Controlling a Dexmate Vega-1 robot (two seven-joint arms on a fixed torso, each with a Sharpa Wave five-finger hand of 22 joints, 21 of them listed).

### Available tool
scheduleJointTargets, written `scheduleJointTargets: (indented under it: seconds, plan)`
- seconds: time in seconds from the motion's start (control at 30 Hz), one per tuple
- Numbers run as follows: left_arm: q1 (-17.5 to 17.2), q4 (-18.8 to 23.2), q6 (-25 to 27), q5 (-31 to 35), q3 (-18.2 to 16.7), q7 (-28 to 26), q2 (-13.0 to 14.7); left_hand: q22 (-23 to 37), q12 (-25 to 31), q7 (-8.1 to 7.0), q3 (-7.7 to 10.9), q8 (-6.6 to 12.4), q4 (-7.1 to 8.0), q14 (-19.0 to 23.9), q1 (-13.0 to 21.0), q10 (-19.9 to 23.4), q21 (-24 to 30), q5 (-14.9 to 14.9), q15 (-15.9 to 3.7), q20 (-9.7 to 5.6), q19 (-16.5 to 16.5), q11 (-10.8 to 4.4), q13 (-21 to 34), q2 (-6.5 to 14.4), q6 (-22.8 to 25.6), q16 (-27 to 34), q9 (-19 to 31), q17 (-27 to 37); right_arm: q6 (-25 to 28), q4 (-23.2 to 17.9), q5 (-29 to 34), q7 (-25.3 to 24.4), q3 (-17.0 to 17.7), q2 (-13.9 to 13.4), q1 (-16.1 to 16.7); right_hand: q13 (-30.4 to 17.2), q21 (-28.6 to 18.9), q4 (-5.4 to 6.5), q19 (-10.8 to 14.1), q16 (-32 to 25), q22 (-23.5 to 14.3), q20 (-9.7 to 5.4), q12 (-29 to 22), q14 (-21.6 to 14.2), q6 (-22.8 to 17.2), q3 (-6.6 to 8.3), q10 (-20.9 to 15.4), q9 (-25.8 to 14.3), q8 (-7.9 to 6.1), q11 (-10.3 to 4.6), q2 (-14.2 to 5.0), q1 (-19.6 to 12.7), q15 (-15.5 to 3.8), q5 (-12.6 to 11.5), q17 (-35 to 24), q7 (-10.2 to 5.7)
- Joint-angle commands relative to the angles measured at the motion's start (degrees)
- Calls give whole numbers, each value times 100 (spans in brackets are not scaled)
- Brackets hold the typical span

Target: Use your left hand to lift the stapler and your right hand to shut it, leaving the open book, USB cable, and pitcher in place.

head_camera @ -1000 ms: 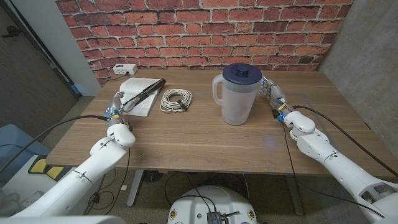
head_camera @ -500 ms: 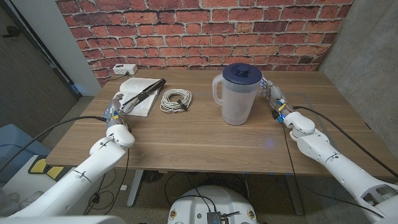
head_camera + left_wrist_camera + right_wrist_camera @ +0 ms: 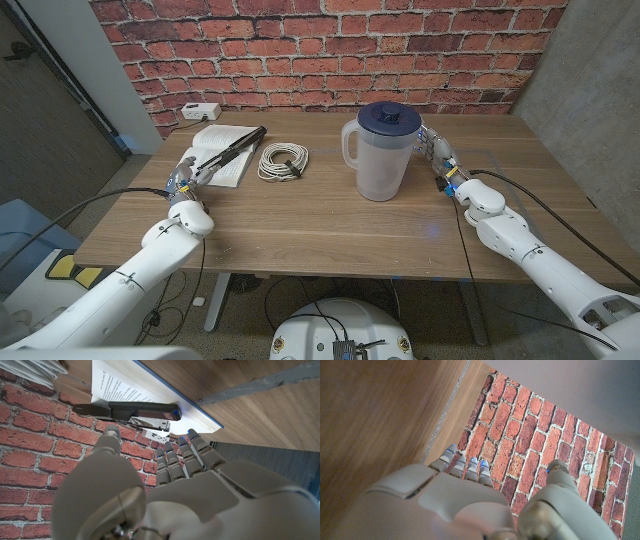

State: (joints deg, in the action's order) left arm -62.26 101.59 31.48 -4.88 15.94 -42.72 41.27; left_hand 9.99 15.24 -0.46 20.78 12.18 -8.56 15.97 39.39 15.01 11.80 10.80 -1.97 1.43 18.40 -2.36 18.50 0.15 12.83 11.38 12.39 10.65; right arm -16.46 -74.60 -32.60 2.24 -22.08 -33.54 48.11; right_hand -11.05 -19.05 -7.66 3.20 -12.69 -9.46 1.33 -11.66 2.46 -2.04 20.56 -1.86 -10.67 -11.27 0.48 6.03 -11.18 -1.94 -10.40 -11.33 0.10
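Observation:
A black stapler (image 3: 232, 151) lies stretched out long across the open book (image 3: 218, 140) at the table's back left. In the left wrist view the stapler (image 3: 127, 411) lies on the book's page (image 3: 125, 385), just beyond my fingertips. My left hand (image 3: 185, 173) stands by the book's near corner with its fingers apart and nothing in it; the left wrist view shows the left hand (image 3: 165, 485) the same way. My right hand (image 3: 438, 152) is beside the pitcher (image 3: 382, 150), on its right, and holds nothing; the right hand (image 3: 470, 495) has its fingers stretched out.
A white coiled USB cable (image 3: 282, 160) lies between the book and the pitcher. A white power strip (image 3: 200, 111) sits at the back left against the brick wall. The wooden table (image 3: 320, 225) runs wide in front of both hands.
My left arm has shifted very slightly beside the book. The right arm, stapler, cable and pitcher have not moved.

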Motion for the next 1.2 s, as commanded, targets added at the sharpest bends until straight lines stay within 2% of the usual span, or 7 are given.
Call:
scheduleJointTargets:
  seconds: [0.03,0.2,0.33,0.43,0.53,0.77,1.2]
  plan:
    - [111,-78,201,-188,88,179,53,24,-14,30,-46,-40,5,-50,2,-52,-5,-17,32,2,-11,5,31,-18,-86,-12,22,17,12,10,7,-6,-37,49,-50,-28,19,-3,32,35,-14,-6,2,-50,-50,-16,-31,-15,-7,-26,-28,7,-58,-24,-6,-16]
    - [142,-108,215,-221,101,170,60,24,-18,33,-56,-55,3,-64,18,-56,-15,-14,68,22,-29,32,35,-16,-133,-15,16,15,16,29,16,-4,-56,63,-49,-28,34,-6,40,39,-14,-8,-1,-47,-59,-19,-43,-15,-9,-20,-31,0,-57,-25,-5,-26]
    - [183,-116,266,-219,135,170,82,24,3,282,-23,-21,-16,-27,138,50,-20,1,186,84,-30,165,18,82,-50,7,-6,13,17,28,18,-23,-54,69,-44,-28,47,-7,43,39,-14,-4,1,-52,-61,-22,-40,-14,-9,-24,-33,-5,-59,-26,-4,-32]
    - [211,-126,298,-229,150,177,94,25,-7,247,-16,-33,-20,-37,167,42,-21,1,188,83,-31,158,13,106,-77,4,-11,13,12,27,22,-23,-53,66,-45,-28,57,-8,47,41,-15,-4,1,-51,-59,-24,-42,-14,-8,-27,-36,-9,-60,-26,-3,-29]
    - [239,-142,317,-233,172,184,104,26,-25,113,-41,-38,-13,-43,174,9,-24,-13,137,77,-36,77,14,101,-101,6,-15,17,33,15,17,-30,-52,63,-44,-28,71,-9,51,40,-15,-1,3,-58,-57,-27,-39,-14,-6,-30,-40,-14,-60,-27,-3,-30]
    - [320,-171,393,-230,229,186,112,30,-21,45,-73,-22,13,1,149,22,-18,-24,78,93,-23,15,22,108,-86,34,-8,33,36,25,28,-23,-63,59,-47,-27,92,-10,60,43,-15,-1,4,-58,-55,-31,-40,-14,-3,-29,-47,-22,-61,-27,-2,-32]
    - [425,-220,555,-241,285,123,65,40,49,161,-109,48,31,124,162,196,9,-33,142,196,48,65,47,161,51,100,8,64,53,20,26,-29,-65,52,-34,-27,131,-11,76,47,-16,4,7,-60,-57,-39,-38,-13,-2,-28,-58,-35,-62,-28,0,-30]
